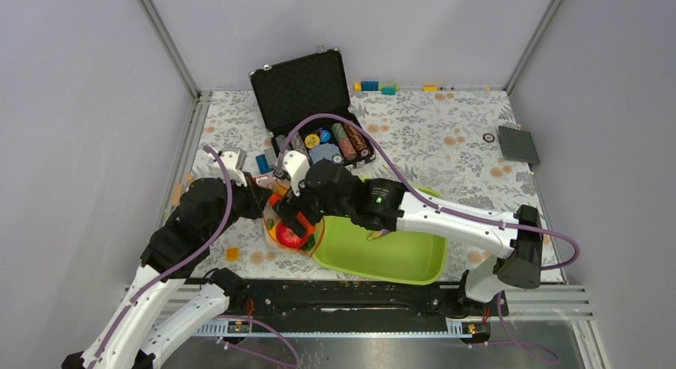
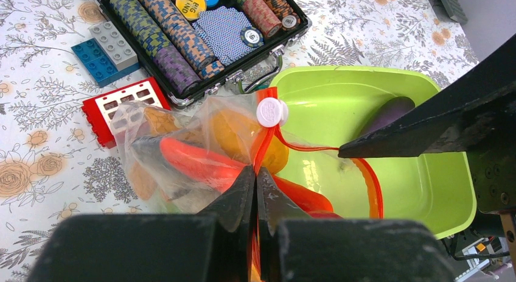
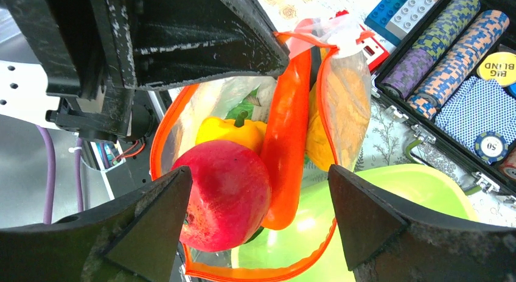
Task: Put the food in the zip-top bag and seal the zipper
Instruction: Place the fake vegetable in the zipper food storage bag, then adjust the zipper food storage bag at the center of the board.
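The clear, floppy plastic zip-top bag sits left of centre in the top view, at the left rim of the smooth lime-green plastic tray. The left pincer is pressed tight on the bag's thin orange-red zipper, just below its round white slider. The right pincer stands wide and holds nothing, with one black finger on each side of the gaping mouth.

Inside, the glossy red pomegranate lies nearest the mouth. Beside it is the smooth orange carrot, its long axis running top to bottom in the right wrist frame. A yellow pepper and crinkled green lettuce sit behind them. A dull purple eggplant lies in the tray's upper right, partly hidden.

On the floral counter, the bag is hemmed in by the open black case of poker chips above, the tray on the right and both arms.
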Tool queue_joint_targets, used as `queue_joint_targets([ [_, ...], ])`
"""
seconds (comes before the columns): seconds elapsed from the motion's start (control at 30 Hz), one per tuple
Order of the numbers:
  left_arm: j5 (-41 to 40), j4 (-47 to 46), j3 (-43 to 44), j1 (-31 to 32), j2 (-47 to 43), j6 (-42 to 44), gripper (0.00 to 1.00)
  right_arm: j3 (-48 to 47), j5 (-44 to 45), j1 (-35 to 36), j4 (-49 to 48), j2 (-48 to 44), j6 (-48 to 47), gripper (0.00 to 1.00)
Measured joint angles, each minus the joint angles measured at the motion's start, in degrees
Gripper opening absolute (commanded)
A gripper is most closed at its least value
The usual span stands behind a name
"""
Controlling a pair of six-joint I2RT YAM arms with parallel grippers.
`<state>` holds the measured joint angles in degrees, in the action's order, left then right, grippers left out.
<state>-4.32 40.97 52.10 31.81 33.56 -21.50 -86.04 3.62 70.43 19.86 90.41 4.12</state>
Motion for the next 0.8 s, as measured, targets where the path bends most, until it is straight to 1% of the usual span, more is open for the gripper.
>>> queue_joint_targets([
  [0.3,0.0,0.0,0.0,-0.8,0.7,0.0,0.00,4.1,3.5,-0.2,0.0,-4.1,0.5,0.89],
  [0.47,0.0,0.0,0.0,-1.1,0.8,0.0,0.00,8.1,6.1,-0.8,0.0,-8.2,2.5,0.83],
  [0.57,0.1,-0.1,0.0,-1.2,0.8,0.0,0.00,9.8,6.5,-1.5,0.0,-8.9,4.0,0.79],
  [0.63,0.1,-0.1,0.0,-1.3,0.8,0.0,0.00,11.0,6.9,-1.9,0.0,-8.8,4.9,0.69],
  [0.73,0.1,-0.1,0.0,-1.4,0.8,0.0,0.00,12.1,7.3,-2.3,0.1,-8.1,6.3,0.48],
  [0.8,0.0,-0.1,0.0,-1.5,0.8,-0.1,0.00,12.1,7.2,-2.8,0.0,-7.0,7.4,0.28],
])
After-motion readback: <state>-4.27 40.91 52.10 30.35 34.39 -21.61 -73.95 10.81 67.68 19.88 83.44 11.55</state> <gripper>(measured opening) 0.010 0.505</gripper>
